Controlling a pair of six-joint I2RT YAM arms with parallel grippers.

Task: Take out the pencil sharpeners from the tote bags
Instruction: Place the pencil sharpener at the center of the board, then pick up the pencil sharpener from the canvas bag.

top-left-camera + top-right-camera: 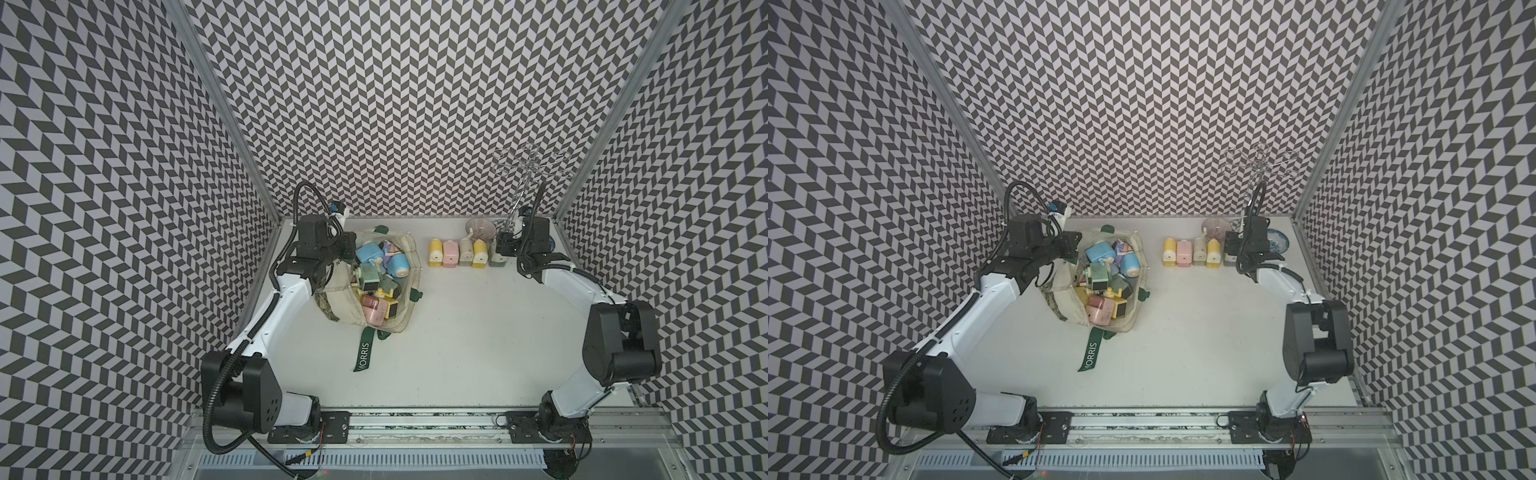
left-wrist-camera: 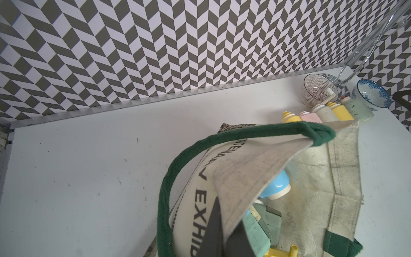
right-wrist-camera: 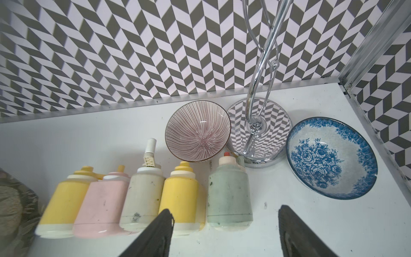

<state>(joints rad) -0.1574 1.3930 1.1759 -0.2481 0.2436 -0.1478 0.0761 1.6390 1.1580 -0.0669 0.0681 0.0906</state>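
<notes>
The cream tote bag (image 1: 345, 309) lies open at the back left, its mouth showing several pencil sharpeners: blue (image 1: 368, 252), green (image 1: 368, 281) and pink (image 1: 374, 309) among them. My left gripper (image 2: 222, 224) is shut on the bag's canvas rim (image 2: 255, 162) and holds it raised. A row of several sharpeners stands on the table at the back right, from yellow (image 3: 66, 200) to pale green (image 3: 229, 195). My right gripper (image 3: 224, 212) hangs open just in front of the pale green one, holding nothing.
A purple striped bowl (image 3: 198, 131), a chrome wire stand (image 3: 259, 131) and a blue floral bowl (image 3: 331, 158) crowd the back right corner behind the row. The bag's green "MORRIS" strap (image 1: 363, 349) trails toward the front. Patterned walls close three sides.
</notes>
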